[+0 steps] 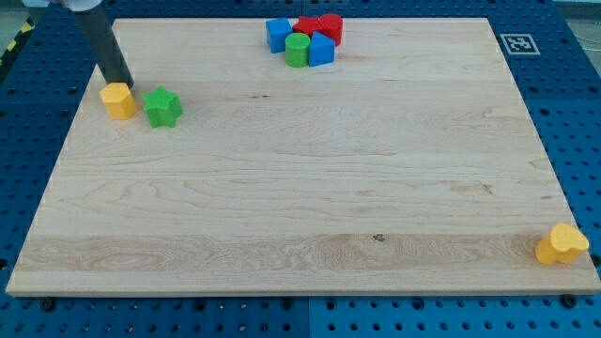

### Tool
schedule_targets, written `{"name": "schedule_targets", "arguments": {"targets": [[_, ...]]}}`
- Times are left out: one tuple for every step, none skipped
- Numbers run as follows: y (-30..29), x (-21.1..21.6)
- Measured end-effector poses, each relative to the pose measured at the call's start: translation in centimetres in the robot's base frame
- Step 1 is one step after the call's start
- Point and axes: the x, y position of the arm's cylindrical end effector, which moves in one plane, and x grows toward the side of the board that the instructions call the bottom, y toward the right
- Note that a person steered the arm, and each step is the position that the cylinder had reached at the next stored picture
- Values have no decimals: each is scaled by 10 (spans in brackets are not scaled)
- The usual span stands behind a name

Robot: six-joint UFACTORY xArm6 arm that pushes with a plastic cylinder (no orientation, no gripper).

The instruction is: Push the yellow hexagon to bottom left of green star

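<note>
Arm enters from the view's top left; only the dark rod shows, leaning slightly, upper part cut off by the frame edge. No gripper on this rig, so nothing is released or clenched. My tip (pixel 125 85) sits at the upper edge of the yellow hexagon (pixel 118 100), touching it or very nearly so, on the side away from the view's bottom.

Yellow hexagon: small, chunky, flat-topped, orange-yellow, sides shaded darker. It lies at the left edge of the desk (pixel 300 207), in the upper part of the view. Green star (pixel 163 107) is just beside it to the view's right, at about the same height, a narrow gap between them.

At the view's top centre, a tight cluster: blue block (pixel 278 34), green cylinder (pixel 298 50), second blue block (pixel 321 49), red blocks (pixel 322 26) behind, shapes unclear.

Far off in the bottom right corner, a yellow heart-like block (pixel 562 244), close to the desk's edge.
</note>
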Motion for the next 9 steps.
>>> {"name": "schedule_targets", "arguments": {"targets": [[0,10],[0,13],[0,13],[4,25],[4,36],[4,50],[4,57],[-3,57],[-15,67]]}}
